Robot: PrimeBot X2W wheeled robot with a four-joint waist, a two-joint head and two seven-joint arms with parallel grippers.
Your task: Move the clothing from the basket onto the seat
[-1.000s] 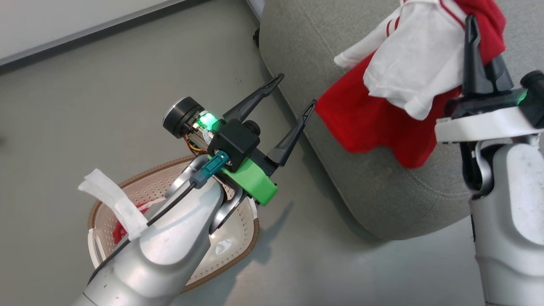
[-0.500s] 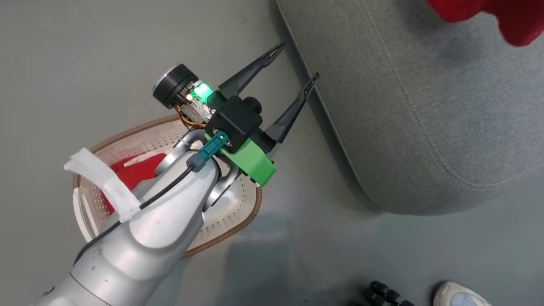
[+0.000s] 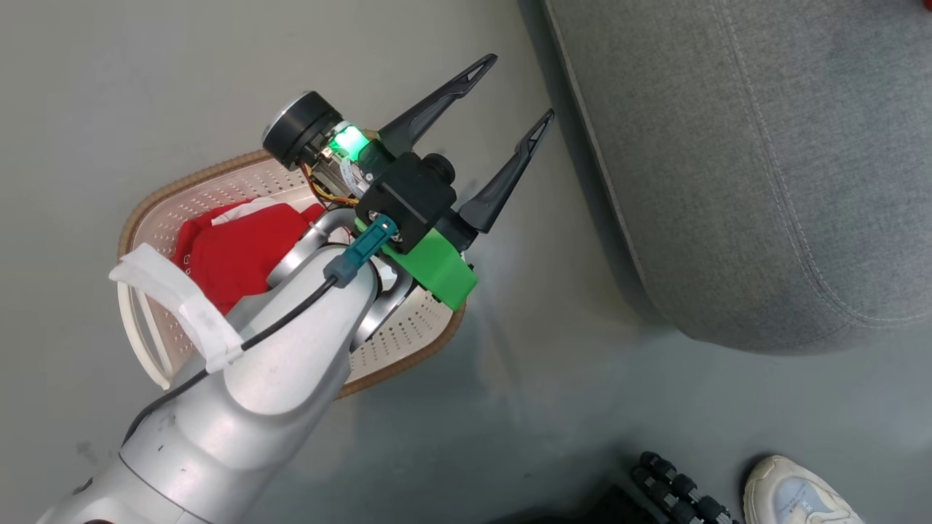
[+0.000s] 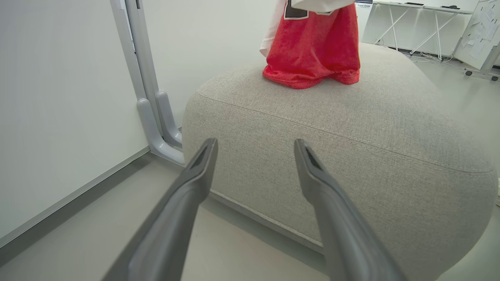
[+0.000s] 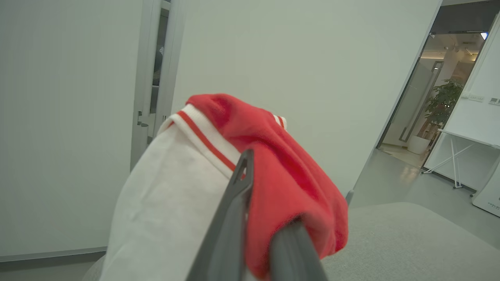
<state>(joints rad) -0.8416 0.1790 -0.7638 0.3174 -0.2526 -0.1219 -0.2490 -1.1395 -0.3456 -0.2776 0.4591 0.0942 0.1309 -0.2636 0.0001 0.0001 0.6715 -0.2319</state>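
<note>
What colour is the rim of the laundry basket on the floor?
The rim is brown with a woven look, best seen in the head view.

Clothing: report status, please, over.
Left claw open, empty, pointing at seat. Right claw shut on one garment, hem touching seat. Second garment in basket. Shoe on floor, aside.

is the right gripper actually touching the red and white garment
Touching. The right wrist view shows the right gripper shut on the garment, with red cloth bunched around its fingers.
</note>
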